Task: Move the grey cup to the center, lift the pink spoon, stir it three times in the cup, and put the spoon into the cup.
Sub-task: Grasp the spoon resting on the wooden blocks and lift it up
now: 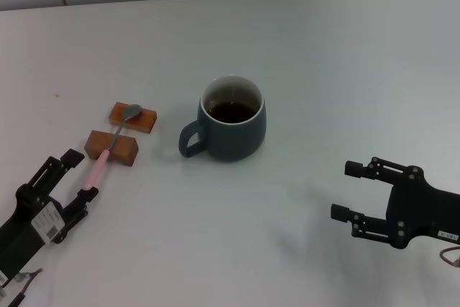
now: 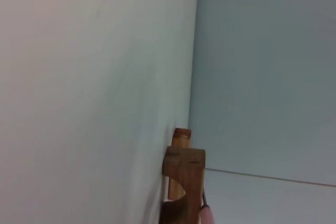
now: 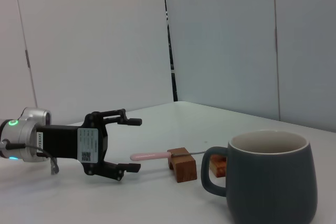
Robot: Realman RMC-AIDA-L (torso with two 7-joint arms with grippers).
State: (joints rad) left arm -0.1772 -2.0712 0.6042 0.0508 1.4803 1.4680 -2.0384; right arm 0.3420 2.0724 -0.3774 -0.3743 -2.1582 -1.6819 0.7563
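In the head view you see the grey cup just above the centre of the frame, upright on the white table. It is a rounded, dark slate-grey mug with a white inner rim and dark liquid inside. Its single loop handle points toward the lower left of the frame.

To the left of the cup you see the pink spoon. It is slim, with a pale pink handle and a grey metal bowl. It lies across two small brown wooden blocks: the bowl rests on the upper block, and the neck crosses the lower block. The pink handle end extends past the lower block toward the lower left of the frame.

The left gripper sits in the lower left corner of the head view. Its fingers are spread wide apart, one on each side of the handle end, and they grip nothing. The right wrist view shows the same gripper open, with the handle tip between its fingers.

The right gripper is in the lower right of the head view, well apart from the cup. Its fingers are wide open and hold nothing.
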